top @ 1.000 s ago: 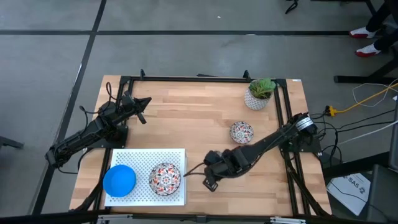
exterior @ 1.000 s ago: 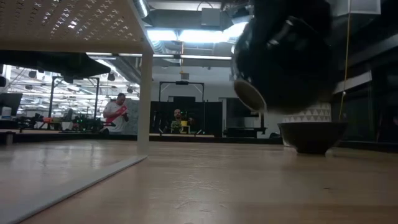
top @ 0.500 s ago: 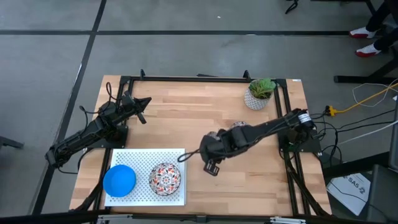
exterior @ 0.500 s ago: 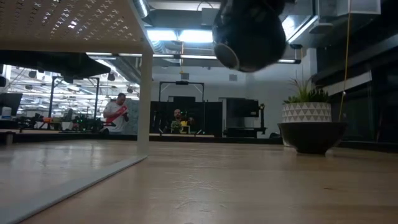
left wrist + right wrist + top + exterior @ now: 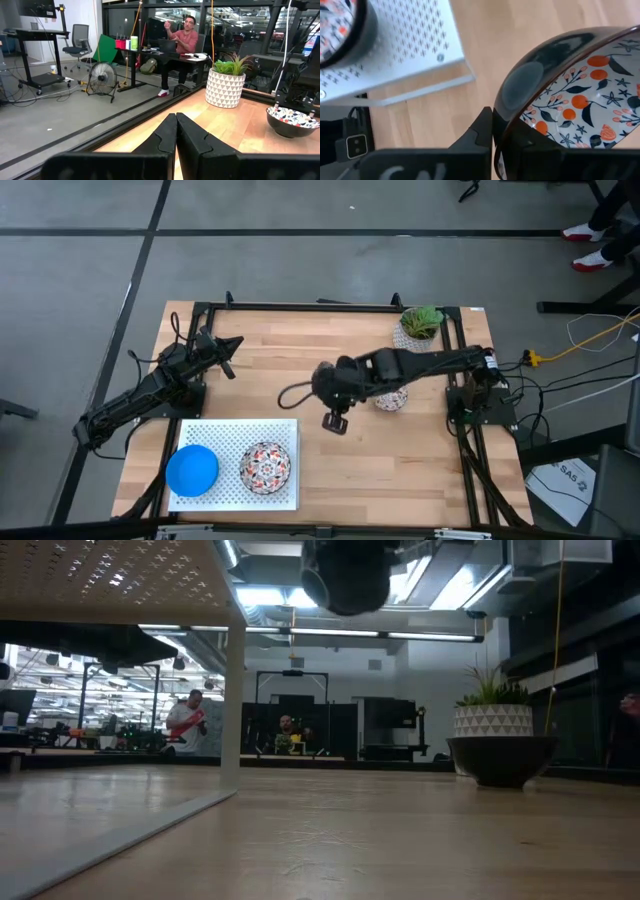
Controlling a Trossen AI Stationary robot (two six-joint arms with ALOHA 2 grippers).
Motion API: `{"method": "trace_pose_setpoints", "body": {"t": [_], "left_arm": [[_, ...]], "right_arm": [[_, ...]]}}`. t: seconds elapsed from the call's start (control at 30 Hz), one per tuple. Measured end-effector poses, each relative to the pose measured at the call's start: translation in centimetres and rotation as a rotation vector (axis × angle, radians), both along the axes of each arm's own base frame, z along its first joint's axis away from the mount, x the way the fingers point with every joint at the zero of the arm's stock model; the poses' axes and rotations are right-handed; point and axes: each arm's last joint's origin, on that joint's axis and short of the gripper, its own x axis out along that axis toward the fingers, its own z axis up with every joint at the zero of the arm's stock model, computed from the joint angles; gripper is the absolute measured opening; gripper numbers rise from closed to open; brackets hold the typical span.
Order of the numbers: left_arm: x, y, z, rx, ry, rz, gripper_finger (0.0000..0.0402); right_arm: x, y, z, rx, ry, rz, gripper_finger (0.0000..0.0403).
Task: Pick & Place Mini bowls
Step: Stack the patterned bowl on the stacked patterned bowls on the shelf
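My right gripper (image 5: 325,385) hangs over the table's middle, shut on a floral mini bowl (image 5: 580,95) with a dark outside; the low view shows it as a dark round shape (image 5: 345,575) high up. A second floral bowl (image 5: 392,398) stands on its base on the wood, partly under the right arm and in front of the plant pot (image 5: 493,720). A blue bowl (image 5: 192,470) and a third floral bowl (image 5: 265,467) sit on a white perforated tray (image 5: 285,430). My left gripper (image 5: 228,345) waits shut at the table's far left. My right gripper pinches the floral bowl by its rim (image 5: 502,145), one finger (image 5: 480,130) on the dark outer wall and the other on the patterned inside. The bowl is lifted clear of the table and tipped up on edge.
A white pot with a green plant (image 5: 418,330) stands at the far right corner. The black frame (image 5: 300,307) runs along the table's far and side edges. People sit in the room beyond the table (image 5: 185,35). Bare wood lies between the tray and the right arm's base.
My right gripper has carried the floral bowl from beside the tray's right edge toward the table's far edge and upward; in the low view it has risen from in front of the plant pot to the top of the picture. The bowl on the wood has stayed put.
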Motion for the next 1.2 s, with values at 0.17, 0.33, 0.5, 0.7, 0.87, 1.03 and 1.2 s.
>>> {"method": "trace_pose_setpoints", "body": {"t": [0.17,0.33,0.5,0.7,0.87,1.03,1.2], "left_arm": [[0.0,0.0,0.0,0.000,0.000,0.000,0.0004],[0.0,0.0,0.0,0.000,0.000,0.000,0.0004],[0.0,0.0,0.0,0.000,0.000,0.000,0.0004],[0.0,0.0,0.0,0.000,0.000,0.000,0.0004],[0.0,0.0,0.0,0.000,0.000,0.000,0.0004],[0.0,0.0,0.0,0.000,0.000,0.000,0.0004],[0.0,0.0,0.0,0.000,0.000,0.000,0.0004]], "right_arm": [[-0.1,-1.1,1.9,-0.043,-0.070,0.045,0.0017],[0.1,-1.3,3.6,-0.094,-0.173,0.116,0.0017],[0.5,-1.2,4.6,-0.169,-0.262,0.202,0.0017],[1.0,-1.1,5.2,-0.283,-0.331,0.316,0.0017],[1.0,-0.5,5.3,-0.402,-0.342,0.450,0.0017],[0.8,0.9,5.3,-0.524,-0.351,0.663,0.0017],[0.8,2.2,5.7,-0.566,-0.423,0.793,0.0019]]}}
